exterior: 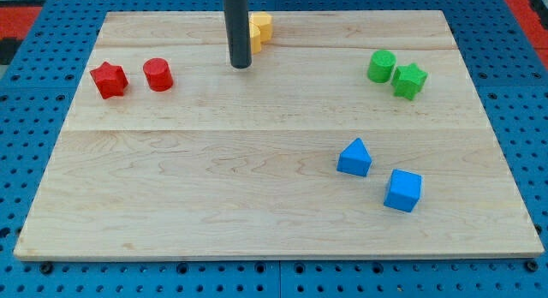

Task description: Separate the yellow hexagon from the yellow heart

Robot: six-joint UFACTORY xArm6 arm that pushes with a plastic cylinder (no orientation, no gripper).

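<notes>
Camera view. A pale wooden desk (257,187) is shown lying on a blue pegboard (34,272). A straight dark rod (237,24) is seen descending from the view's top edge; my tip (241,66) is placed on the desk near the 12 o'clock part of the board. No jaws are carried by this arm, so neither an open nor a closed state can be reported – the rod ends plainly.

The yellow blocks (260,28) are found just beside the rod, at about 1 o'clock from my tip and partly hidden behind the rod. Yellow faces are seen pressed together as one cluster; which part is the hexagon and which the heart cannot be told, nor can a gap between them be made out.

At 9 o'clock from my tip, well apart from it, a red star (109,80) and a red cylinder (158,74) are set near one another, not touching.

Toward 3 o'clock, near the desk's right side, a green cylinder (382,66) and a green star (409,80) are shown just beside each other – contact cannot be judged.

At about 4 o'clock from the desk's centre, a blue triangular block (354,157) and a blue cube (403,190) are placed near each other, with a narrow gap between them.
</notes>
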